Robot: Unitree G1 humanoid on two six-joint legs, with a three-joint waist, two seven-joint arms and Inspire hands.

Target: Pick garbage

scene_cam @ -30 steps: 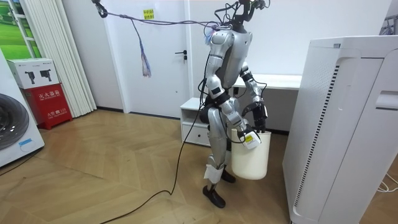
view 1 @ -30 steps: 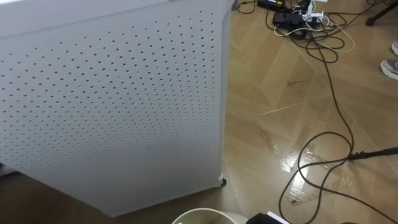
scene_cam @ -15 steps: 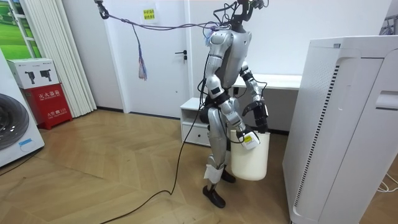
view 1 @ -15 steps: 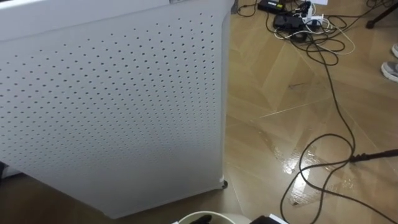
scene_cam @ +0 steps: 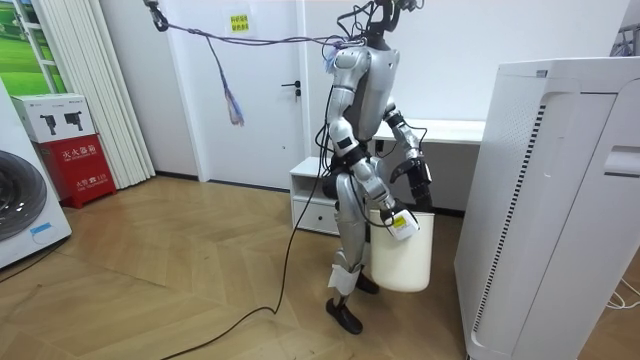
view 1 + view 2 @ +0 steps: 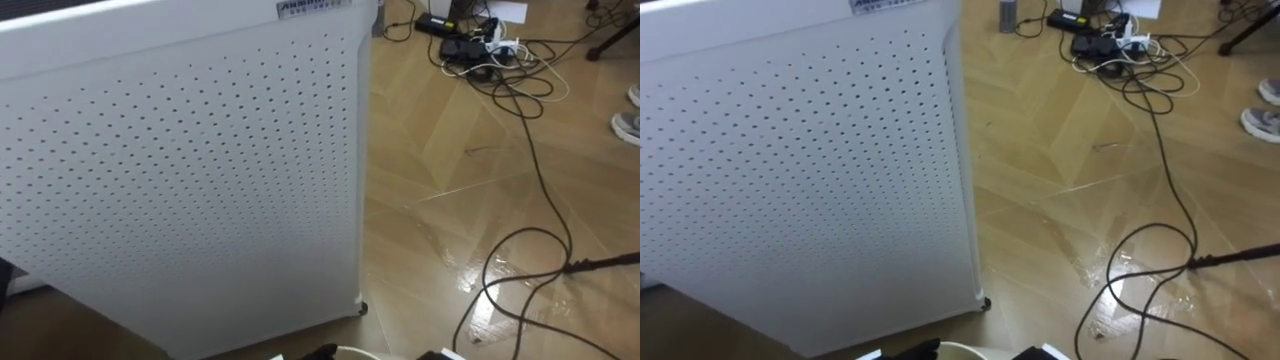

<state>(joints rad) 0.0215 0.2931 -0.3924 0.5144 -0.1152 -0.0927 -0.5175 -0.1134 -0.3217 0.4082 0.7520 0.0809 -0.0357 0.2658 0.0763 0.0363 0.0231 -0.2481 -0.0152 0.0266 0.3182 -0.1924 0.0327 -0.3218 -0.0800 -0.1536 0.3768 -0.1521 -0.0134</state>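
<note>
Room view: the robot stands facing a tall white appliance (image 5: 555, 200), with a white bin (image 5: 402, 255) at hip height between them.
Eye views: the appliance's perforated panel, cables (image 6: 520, 120) on the wood floor (image 6: 440, 150).
Right hand (image 5: 399, 221): at the bin's rim, gripping it.
Left hand (image 5: 420, 190): at the rim's far side, gripper open.

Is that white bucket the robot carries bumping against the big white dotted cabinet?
Apart. The room view shows a plain open gap between the bucket and the near edge of the cabinet.
</note>
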